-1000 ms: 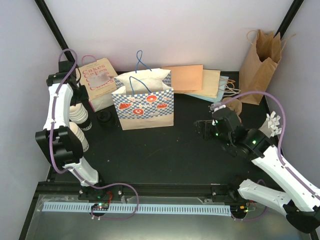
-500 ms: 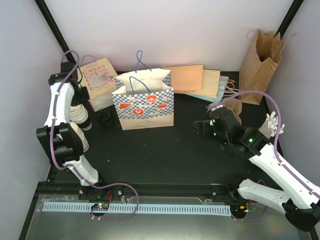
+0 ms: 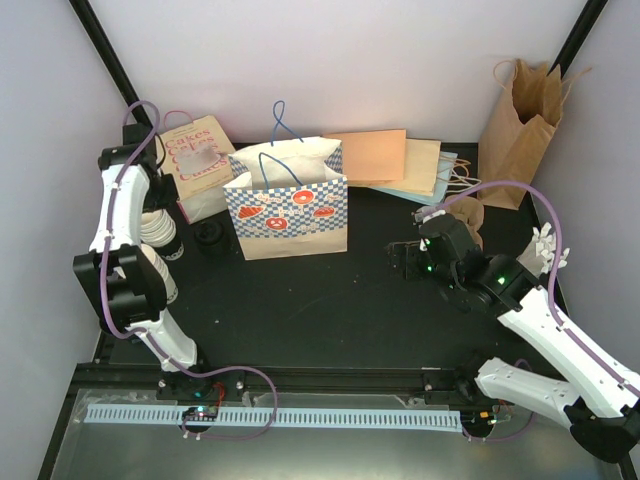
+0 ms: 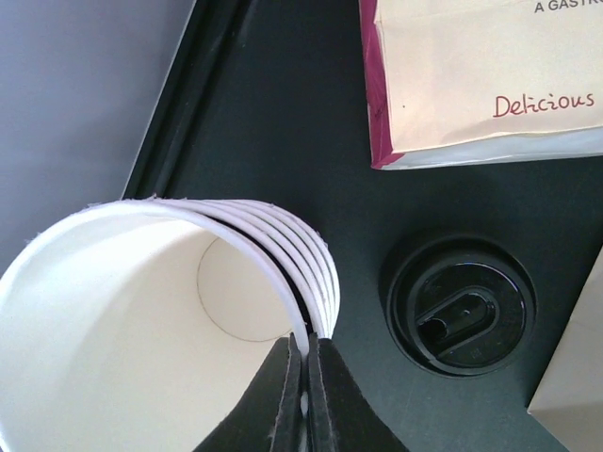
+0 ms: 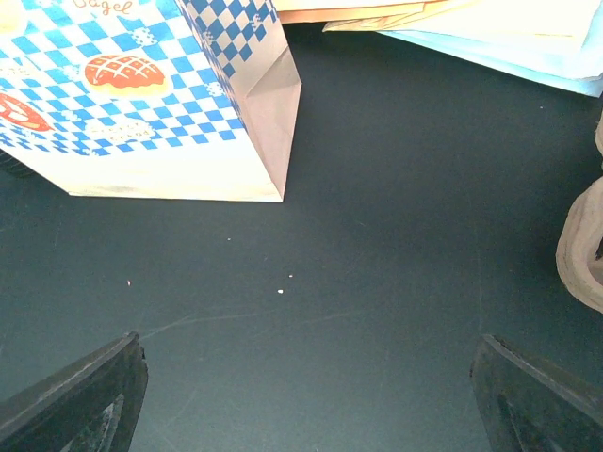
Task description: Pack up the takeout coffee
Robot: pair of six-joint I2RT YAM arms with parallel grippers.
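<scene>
Paper rim of the stacked cups (image 4: 141, 311), lower left of the left wrist view, pinched tight in the left gripper (image 4: 303, 377); right gripper (image 5: 306, 386) gaping, idle. Next, likely: peel one cup free, lift straight.

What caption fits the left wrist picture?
Jaws pinch the rim of stacked cups, a black lid beside them.

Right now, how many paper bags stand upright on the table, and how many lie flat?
Upright bags: 2, the checkered bag and the brown bag
Flat bags: 4, the Cakes bag, the orange bag, the tan bag, the pale blue bag
Total: 6 bags
</scene>
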